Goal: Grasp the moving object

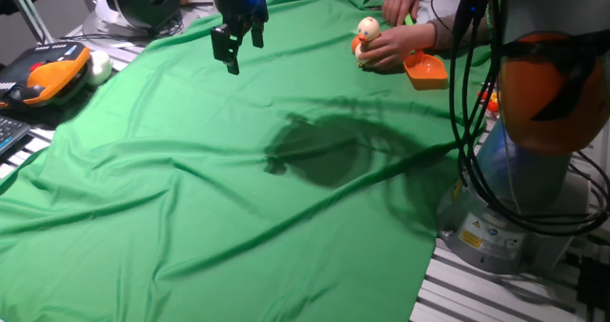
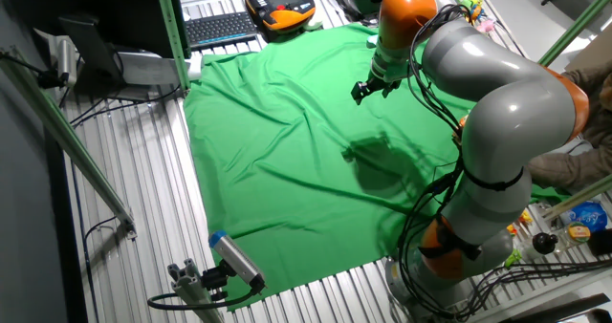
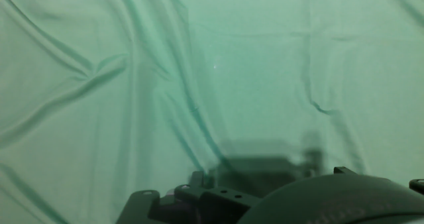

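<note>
The moving object, a small duck toy (image 1: 368, 30) with a cream head and orange body, stands at the far right of the green cloth (image 1: 238, 189). A person's hand (image 1: 398, 46) is wrapped around it. My gripper (image 1: 243, 50) hangs above the cloth well to the left of the toy, open, with nothing between its fingers. In the other fixed view the gripper (image 2: 369, 88) hovers over the cloth's far side, and my arm hides the toy. The hand view shows only wrinkled green cloth (image 3: 199, 71) and the dark hand housing (image 3: 265, 197) at the bottom edge.
A flat orange tray (image 1: 426, 70) lies just right of the toy. An orange-and-black pendant (image 1: 46, 80) and a keyboard (image 2: 220, 27) sit beyond the cloth's left edge. My arm's base (image 1: 534, 189) and cables stand at the right.
</note>
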You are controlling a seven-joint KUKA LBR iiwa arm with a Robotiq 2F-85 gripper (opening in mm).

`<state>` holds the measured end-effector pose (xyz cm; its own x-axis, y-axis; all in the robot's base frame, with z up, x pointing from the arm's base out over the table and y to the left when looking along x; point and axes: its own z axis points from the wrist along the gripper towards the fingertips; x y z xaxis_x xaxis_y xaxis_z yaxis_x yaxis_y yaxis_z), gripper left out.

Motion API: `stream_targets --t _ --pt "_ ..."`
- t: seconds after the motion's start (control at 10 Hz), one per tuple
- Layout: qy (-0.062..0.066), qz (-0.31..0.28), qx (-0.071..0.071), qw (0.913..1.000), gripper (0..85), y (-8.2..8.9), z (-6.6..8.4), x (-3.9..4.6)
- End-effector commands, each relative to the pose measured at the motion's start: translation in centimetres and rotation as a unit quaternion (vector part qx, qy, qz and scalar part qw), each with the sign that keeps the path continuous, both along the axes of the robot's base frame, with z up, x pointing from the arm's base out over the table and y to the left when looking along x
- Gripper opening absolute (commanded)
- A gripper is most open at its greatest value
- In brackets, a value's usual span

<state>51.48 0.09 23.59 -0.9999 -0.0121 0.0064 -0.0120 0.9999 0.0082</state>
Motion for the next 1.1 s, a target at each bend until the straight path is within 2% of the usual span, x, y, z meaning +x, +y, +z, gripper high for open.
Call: stream_targets --t 0.0,0.4,0.5,1.0 --pt "0.096 0.063 0.004 0.9934 0.0 -0.02 -0.03 0.01" --pt "0.095 0.062 -0.001 0.9935 0.0 -0.02 -0.03 0.01" --pt "0.089 0.063 -0.006 0.994 0.0 -0.02 -0.03 0.01" --pt "0.084 0.067 -0.012 0.9942 0.0 -0.02 -0.03 0.01"
